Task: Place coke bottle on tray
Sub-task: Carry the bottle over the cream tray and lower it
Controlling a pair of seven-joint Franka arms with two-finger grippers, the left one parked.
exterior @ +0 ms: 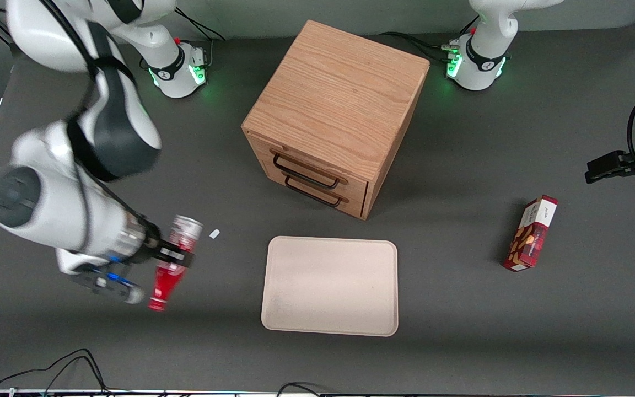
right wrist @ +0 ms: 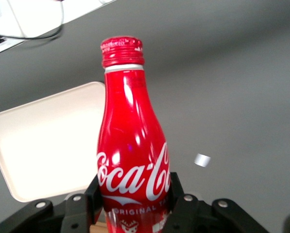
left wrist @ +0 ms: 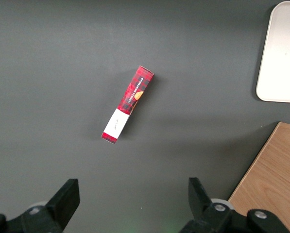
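My right gripper (exterior: 177, 255) is shut on the coke bottle (exterior: 170, 263), a slim red bottle with white script logo. It holds the bottle tilted above the table, silver-grey base toward the cabinet and red neck toward the front camera. The wrist view shows the fingers (right wrist: 93, 191) pressed on both sides of the bottle (right wrist: 130, 150) at its lower body. The beige tray (exterior: 331, 285) lies flat in front of the cabinet's drawers, beside the gripper toward the parked arm's end. It also shows in the right wrist view (right wrist: 47, 145) and in the left wrist view (left wrist: 282, 53).
A wooden two-drawer cabinet (exterior: 335, 113) stands mid-table, farther from the front camera than the tray. A red snack box (exterior: 531, 234) lies toward the parked arm's end. A small white scrap (exterior: 214, 234) lies on the table near the bottle's base.
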